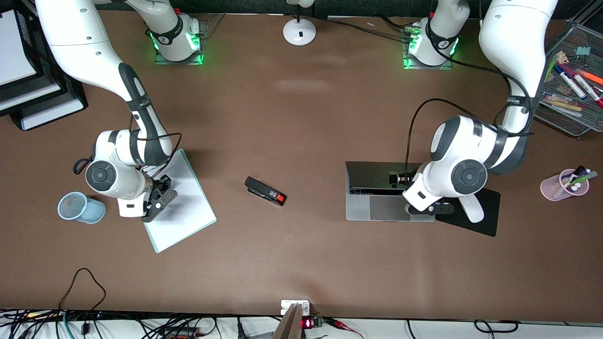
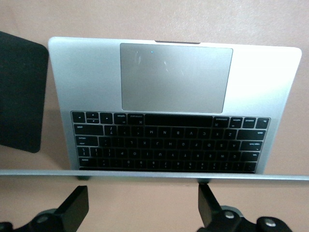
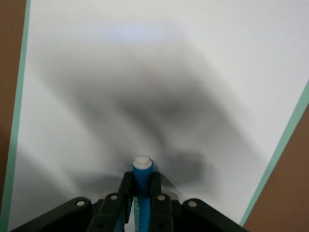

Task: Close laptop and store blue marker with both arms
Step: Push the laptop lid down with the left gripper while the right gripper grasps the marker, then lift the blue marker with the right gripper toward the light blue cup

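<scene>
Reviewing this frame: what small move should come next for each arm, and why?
Probably the right gripper, shut on the blue marker over the clipboard, carries it toward the blue mesh cup. The left gripper is open over the laptop, whose lid is not closed.

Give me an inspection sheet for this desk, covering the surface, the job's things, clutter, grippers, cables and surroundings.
Surface: brown table.
Job's things: laptop open toward the left arm's end; blue marker held, white end out.
Clutter: white clipboard, blue mesh cup standing upright, stapler, black mouse pad with white mouse, pink pen cup.
Grippers: left gripper open over the laptop's screen edge; right gripper shut on the marker over the clipboard.
Cables: black cable looping along the left arm; cable bundle at the table's edge nearest the front camera.
Surroundings: wire tray of markers, paper trays, lamp base.
</scene>
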`<state>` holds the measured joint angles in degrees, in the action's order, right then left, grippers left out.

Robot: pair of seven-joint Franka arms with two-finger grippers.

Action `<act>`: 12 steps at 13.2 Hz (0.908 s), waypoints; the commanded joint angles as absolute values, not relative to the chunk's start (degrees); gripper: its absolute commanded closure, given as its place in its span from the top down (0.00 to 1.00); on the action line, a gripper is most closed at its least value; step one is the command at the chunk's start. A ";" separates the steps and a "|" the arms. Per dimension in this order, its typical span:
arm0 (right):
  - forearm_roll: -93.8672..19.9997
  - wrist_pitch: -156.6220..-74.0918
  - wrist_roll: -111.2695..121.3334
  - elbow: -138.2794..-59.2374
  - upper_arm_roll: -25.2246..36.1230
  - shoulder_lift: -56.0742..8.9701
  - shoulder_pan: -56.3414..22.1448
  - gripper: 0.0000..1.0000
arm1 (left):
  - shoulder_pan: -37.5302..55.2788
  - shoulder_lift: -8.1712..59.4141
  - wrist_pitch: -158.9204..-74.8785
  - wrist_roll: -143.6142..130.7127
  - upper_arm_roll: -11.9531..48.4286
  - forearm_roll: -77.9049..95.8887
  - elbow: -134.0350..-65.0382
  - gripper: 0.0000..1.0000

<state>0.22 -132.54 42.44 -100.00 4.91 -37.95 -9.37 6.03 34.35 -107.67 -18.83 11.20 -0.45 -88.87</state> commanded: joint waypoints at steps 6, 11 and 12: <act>-0.09 -132.80 42.36 -100.11 4.75 -27.44 -9.32 0.00 | 6.42 38.66 -111.97 -18.46 11.08 -1.58 -86.31 1.00; -0.09 -133.24 52.44 -99.32 4.83 -20.31 -8.35 0.00 | 6.33 42.88 -118.99 -18.46 10.90 -1.67 -85.52 1.00; -0.17 -133.42 54.91 -99.23 4.83 -19.35 -7.48 0.00 | 6.33 43.41 -119.79 -18.46 10.81 -1.76 -85.52 1.00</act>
